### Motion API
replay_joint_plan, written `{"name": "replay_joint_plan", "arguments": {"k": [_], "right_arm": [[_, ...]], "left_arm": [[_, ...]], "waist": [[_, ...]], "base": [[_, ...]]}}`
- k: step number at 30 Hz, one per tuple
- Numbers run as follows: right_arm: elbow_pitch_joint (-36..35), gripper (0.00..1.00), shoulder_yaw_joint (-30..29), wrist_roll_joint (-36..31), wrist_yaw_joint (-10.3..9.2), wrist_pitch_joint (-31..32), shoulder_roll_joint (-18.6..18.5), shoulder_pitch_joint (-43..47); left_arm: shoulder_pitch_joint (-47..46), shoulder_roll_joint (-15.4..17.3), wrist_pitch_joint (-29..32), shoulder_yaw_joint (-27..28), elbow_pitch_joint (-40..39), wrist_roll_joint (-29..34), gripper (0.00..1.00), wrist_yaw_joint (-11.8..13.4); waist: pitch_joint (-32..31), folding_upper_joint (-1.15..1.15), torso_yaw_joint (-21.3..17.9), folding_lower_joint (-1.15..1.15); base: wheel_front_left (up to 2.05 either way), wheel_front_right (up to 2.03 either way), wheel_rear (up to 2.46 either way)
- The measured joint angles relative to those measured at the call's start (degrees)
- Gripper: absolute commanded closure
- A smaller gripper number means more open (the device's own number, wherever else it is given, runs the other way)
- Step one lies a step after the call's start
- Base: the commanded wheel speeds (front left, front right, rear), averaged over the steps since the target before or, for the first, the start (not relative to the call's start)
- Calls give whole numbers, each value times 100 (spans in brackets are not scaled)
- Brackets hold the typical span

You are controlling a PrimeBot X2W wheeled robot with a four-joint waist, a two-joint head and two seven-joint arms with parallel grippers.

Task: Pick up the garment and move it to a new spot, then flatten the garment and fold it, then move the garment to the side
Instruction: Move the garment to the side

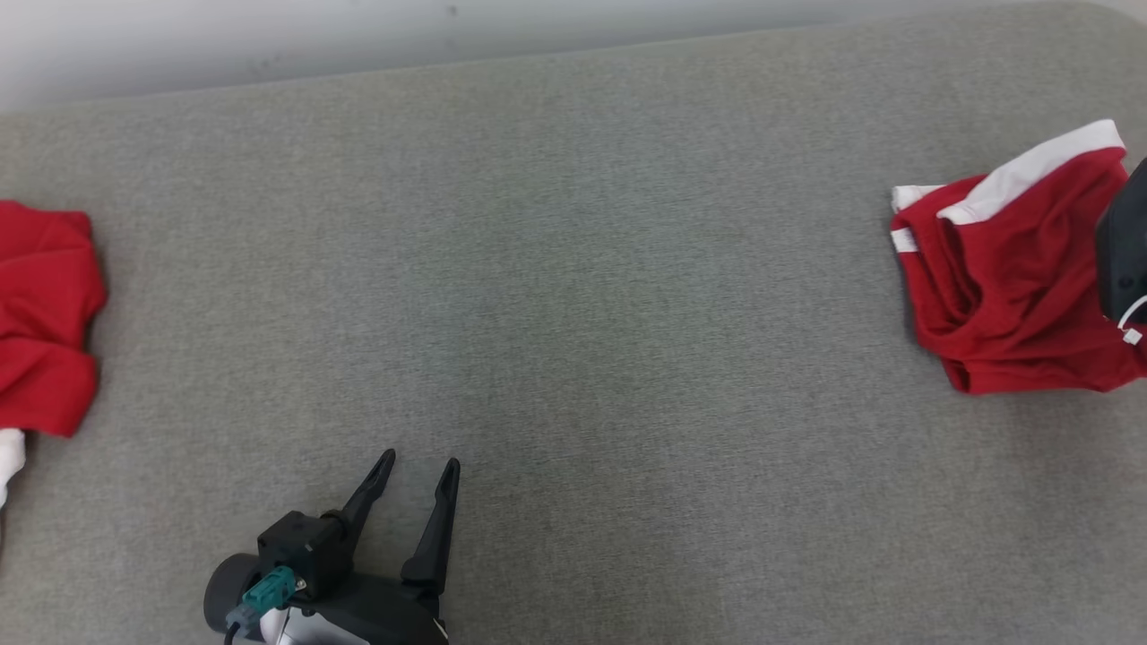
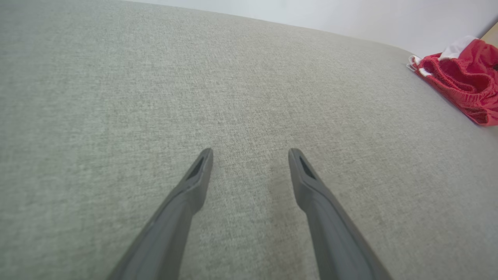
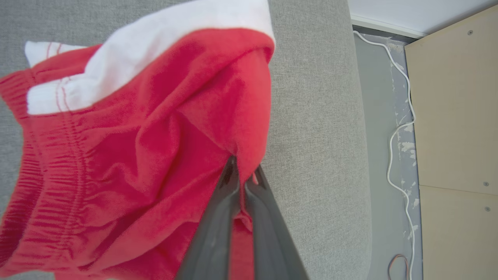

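Crumpled red knit garment (image 3: pixel 136 155) with white band and gathered waistband, one fold pinched in the closed right gripper (image 3: pixel 242 171), rounded edge of the pad (image 3: pixel 319 116) just beside its fingers, left gripper (image 1: pixel 421 464) spread wide, empty, over flat grey woven surface, open room ahead.

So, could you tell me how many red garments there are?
2: a left garment cropped at the head view's edge; a right garment pinched in the right gripper.

a grey fabric-covered tabletop (image 1: pixel 573 269) meets a pale wall (image 1: pixel 179 36) at its far edge, while beyond its right edge lie grey floor (image 3: pixel 379 97), a white cable (image 3: pixel 389 167) and light wooden panels (image 3: pixel 455 116).
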Motion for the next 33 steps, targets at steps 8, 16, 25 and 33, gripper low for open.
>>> {"name": "replay_joint_plan", "arguments": {"k": [8,16,25,33], "right_arm": [[364,100,126,-157,-11,-102,7,-66],[683,0,303,-357,-103,-146,63,-90],[895,0,488,-568,-52,-287,122,-201],[445,0,127,-186,512,-1543,116,-43]], "left_arm": [[0,-21,-1,20,12,-4,0,1],[1,-11,-8,70,52,-15,0,1],[11,-58,-12,101,272,-57,0,7],[63,-174,-42,90,453,-119,0,9]], "waist": [[71,0,213,0],[59,0,273,-1],[-211,0,241,-1],[-610,-1,242,-1]], "base": [[0,0,0],[0,0,0],[0,0,0],[0,0,0]]}}
